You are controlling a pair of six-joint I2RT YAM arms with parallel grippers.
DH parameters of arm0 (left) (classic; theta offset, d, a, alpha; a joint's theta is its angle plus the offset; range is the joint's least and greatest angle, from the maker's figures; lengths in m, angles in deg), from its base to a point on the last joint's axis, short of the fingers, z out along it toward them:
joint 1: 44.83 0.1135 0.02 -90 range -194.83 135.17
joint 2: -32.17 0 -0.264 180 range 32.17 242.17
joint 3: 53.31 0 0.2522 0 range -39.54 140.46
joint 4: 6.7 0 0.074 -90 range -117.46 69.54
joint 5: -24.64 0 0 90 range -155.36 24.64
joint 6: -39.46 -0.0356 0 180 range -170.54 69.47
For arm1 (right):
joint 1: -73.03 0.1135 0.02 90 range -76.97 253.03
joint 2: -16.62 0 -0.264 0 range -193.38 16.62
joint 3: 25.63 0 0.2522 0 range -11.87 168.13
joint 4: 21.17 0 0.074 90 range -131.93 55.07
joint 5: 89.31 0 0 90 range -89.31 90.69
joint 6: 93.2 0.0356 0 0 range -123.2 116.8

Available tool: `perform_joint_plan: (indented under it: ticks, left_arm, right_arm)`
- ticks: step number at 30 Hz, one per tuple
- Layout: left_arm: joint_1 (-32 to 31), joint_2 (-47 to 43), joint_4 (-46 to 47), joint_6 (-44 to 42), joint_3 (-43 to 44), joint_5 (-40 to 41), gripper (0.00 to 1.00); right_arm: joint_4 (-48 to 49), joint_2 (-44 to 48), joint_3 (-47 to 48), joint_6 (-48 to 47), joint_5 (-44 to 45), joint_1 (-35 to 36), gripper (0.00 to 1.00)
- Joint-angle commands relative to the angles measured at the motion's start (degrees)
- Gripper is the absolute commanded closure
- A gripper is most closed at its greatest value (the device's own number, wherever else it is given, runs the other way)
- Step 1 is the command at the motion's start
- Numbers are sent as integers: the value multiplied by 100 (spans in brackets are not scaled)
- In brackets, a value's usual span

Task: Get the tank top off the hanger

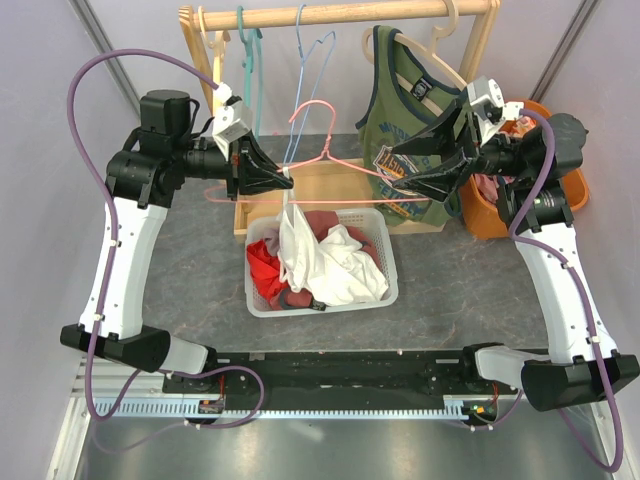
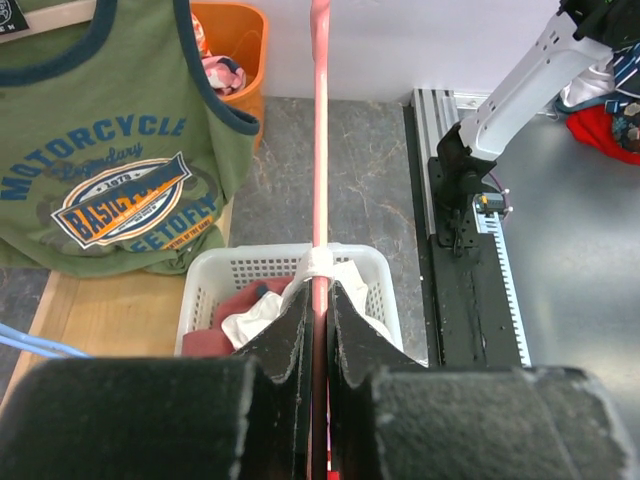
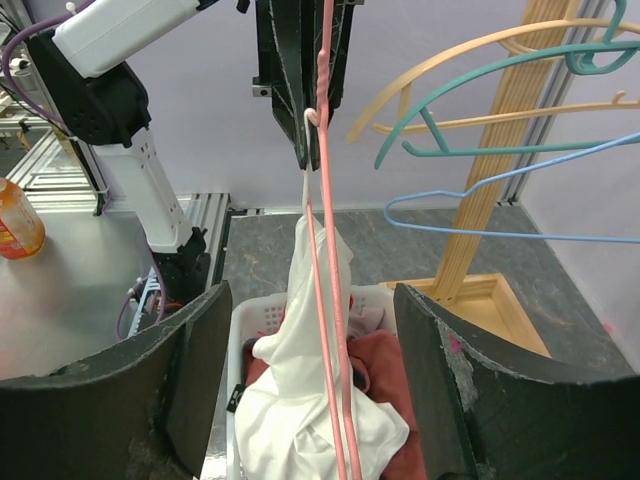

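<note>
L claw (image 2: 318,300) clamped on pink hanger (image 2: 320,120), R claw (image 1: 390,173) wide open astride hanger, gripping nothing, white tank top (image 3: 300,400) draped off hanger into basket (image 1: 392,265) on bench (image 1: 200,270).

i work over a dark grey, stone-patterned bench (image 1: 460,300). pale lilac walls (image 1: 30,200) close it in on both sides, and grey metal struts (image 1: 102,40) slant up the far corners. a light wooden rack (image 1: 350,14) stands at the far end. a slotted aluminium rail (image 1: 330,408) runs along the near edge. the light is soft and even.
</note>
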Motion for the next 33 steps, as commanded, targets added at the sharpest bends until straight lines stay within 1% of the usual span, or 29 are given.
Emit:
perform_joint_plan:
  ticks: [1, 6, 13, 17, 21, 27, 29, 30, 32, 33]
  left_arm:
    - [-7, -14, -53, -277, 497, 17, 98]
    - [-7, 101, -53, -189, 824, -19, 98]
    - [-7, 48, -53, -180, 710, -19, 98]
    - [-7, 127, 17, -75, 894, -71, 98]
    - [2, 189, 131, 57, 1044, -133, 98]
    - [2, 128, 175, 154, 982, -133, 98]
    - [-7, 128, 175, 163, 930, -168, 98]
    - [-7, 101, 175, 171, 921, -177, 98]
    - [2, 92, 175, 163, 868, -186, 98]
    - [2, 75, 175, 163, 859, -186, 98]
  right_arm:
    - [216, 43, -90, -90, -128, 65, 28]
    - [181, -27, -117, -116, -75, 65, 29]
    - [181, -36, -143, -134, -93, 108, 33]
    - [181, -10, -222, -204, -75, 135, 39]
    - [172, -18, -231, -204, -66, 153, 39]
    - [172, -45, -214, -204, -57, 170, 48]
    - [172, -45, -196, -213, -57, 161, 58]
    - [181, -45, -187, -213, -57, 161, 69]
    - [172, -45, -170, -213, -31, 170, 82]
    - [172, -36, -152, -213, -13, 161, 97]
